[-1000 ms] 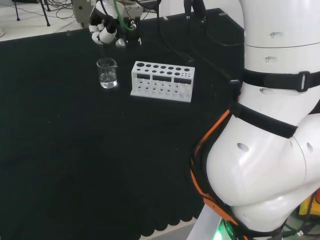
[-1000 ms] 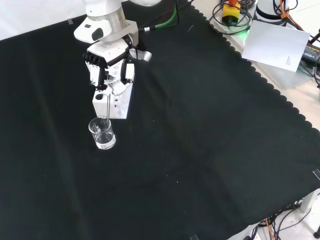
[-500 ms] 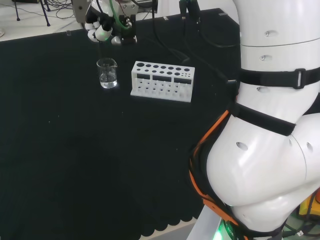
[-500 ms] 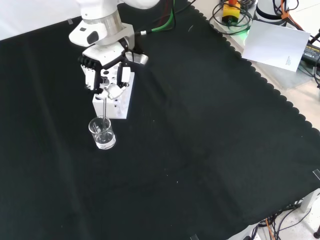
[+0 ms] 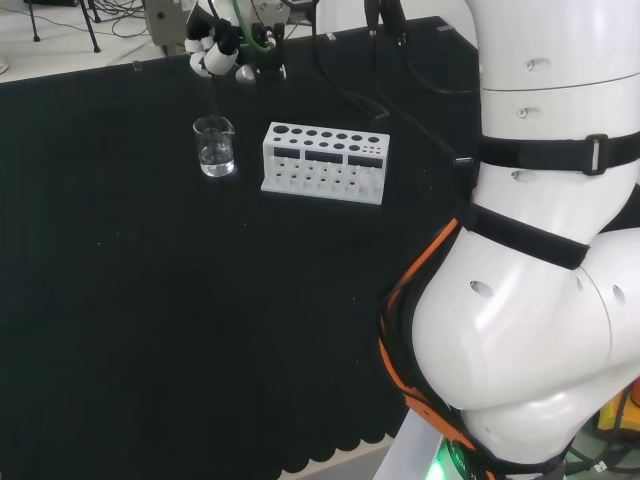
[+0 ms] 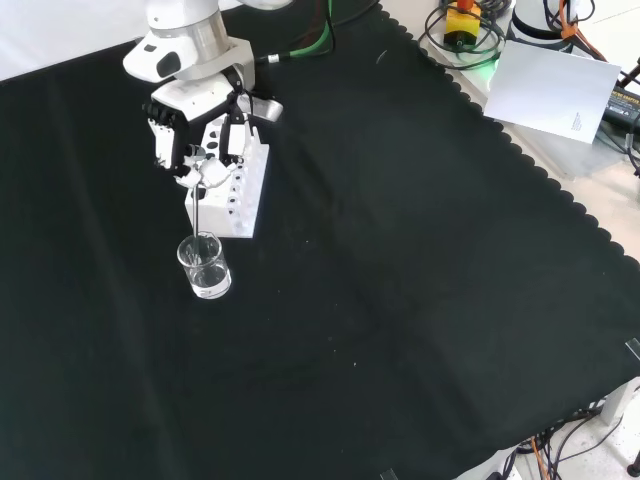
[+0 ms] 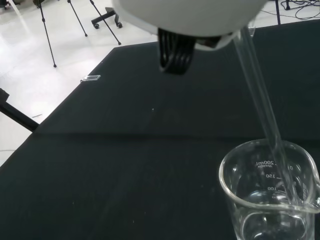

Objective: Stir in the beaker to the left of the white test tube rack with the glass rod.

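A small clear beaker (image 5: 215, 146) (image 6: 204, 266) (image 7: 269, 195) with a little clear liquid stands on the black cloth, left of the white test tube rack (image 5: 324, 162) (image 6: 232, 195) in the head view. The hand (image 5: 214, 52) (image 6: 194, 145) hangs above the beaker, its fingers curled round the top of a thin glass rod (image 6: 200, 208) (image 7: 262, 112). The rod slants down from the hand, and in the wrist view its lower end dips inside the beaker's rim.
The rack has several holes, none holding a tube. Cables (image 5: 340, 60) run over the cloth behind the rack. In the front view a white sheet of paper (image 6: 556, 90) lies beyond the cloth's scalloped edge (image 6: 560, 195), at the upper right.
The hand has shifted a little sideways along with the rod, and the rod still dips into the beaker. Beaker and rack have stayed put.
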`<action>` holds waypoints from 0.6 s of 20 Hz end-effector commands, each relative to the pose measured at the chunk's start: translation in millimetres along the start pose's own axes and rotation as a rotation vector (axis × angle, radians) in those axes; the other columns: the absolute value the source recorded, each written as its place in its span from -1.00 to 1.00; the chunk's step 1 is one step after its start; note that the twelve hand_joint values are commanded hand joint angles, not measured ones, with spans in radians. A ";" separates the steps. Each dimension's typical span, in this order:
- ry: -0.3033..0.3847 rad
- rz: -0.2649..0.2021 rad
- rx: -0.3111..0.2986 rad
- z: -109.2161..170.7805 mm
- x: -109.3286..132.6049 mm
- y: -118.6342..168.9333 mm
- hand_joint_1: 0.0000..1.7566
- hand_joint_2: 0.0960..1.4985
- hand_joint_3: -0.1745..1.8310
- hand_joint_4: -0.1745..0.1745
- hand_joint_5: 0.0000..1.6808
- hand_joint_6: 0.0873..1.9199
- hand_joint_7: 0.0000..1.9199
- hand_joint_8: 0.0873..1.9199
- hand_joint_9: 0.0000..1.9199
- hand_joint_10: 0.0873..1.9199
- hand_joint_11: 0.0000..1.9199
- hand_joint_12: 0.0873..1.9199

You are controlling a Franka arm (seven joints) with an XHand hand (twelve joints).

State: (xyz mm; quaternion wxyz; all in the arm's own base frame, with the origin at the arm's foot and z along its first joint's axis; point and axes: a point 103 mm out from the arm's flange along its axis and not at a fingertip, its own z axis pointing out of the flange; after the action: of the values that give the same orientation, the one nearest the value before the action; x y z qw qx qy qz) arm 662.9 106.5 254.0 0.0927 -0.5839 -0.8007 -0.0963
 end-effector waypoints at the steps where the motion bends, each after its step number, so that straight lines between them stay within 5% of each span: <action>1: -0.004 0.009 0.007 1.0 1.6 -18.6 0.49 -0.26 0.09 -1.00 0.28 -0.12 0.20 0.30 0.62 0.04 0.71 -0.19; 12: 0.010 -0.051 0.020 12.4 40.9 -1.8 0.49 -0.26 0.09 -1.00 0.28 -0.12 0.20 0.30 0.62 0.04 0.71 -0.19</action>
State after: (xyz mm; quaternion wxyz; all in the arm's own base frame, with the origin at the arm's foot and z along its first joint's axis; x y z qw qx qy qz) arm 642.6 123.8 251.3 0.0989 -0.5760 -0.8064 -0.0903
